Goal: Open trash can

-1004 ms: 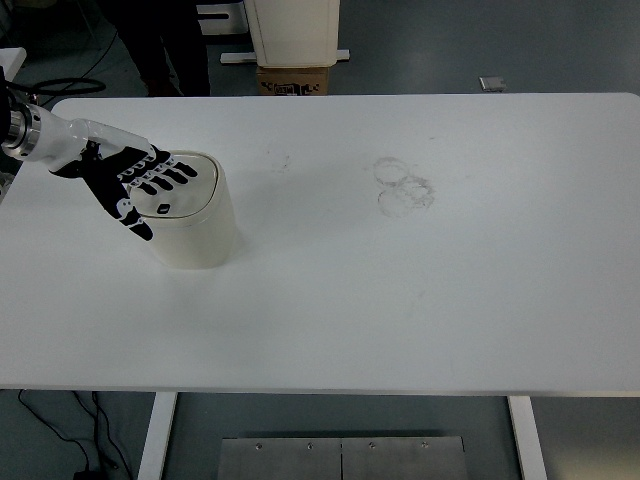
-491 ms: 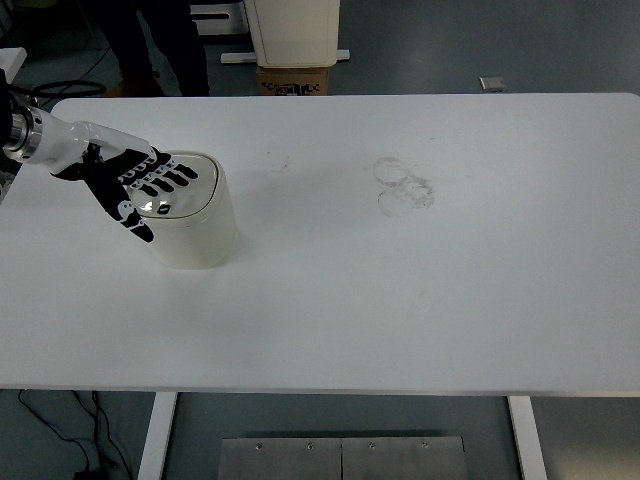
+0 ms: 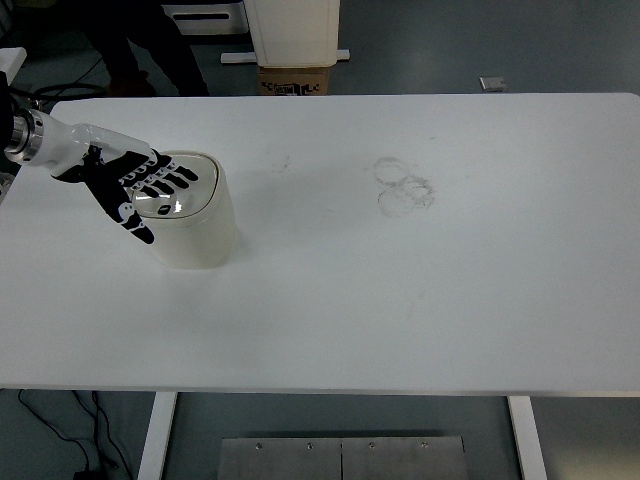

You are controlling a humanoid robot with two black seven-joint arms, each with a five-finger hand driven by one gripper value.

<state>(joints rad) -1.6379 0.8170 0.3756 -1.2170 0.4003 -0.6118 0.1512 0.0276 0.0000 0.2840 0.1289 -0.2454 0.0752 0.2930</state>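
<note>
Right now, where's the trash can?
The cream rounded trash can stands on the white table's left part in the top view, the left hand spread flat over its lid.

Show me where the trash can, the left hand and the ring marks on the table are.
trash can [image 3: 200,235], top view, on its front wall.
left hand [image 3: 130,180], top view, on the middle of the hand, over the lid.
ring marks [image 3: 403,186], top view, on the overlapping rings.

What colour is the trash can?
The trash can is cream white, seen in the top view, the only camera.
</note>
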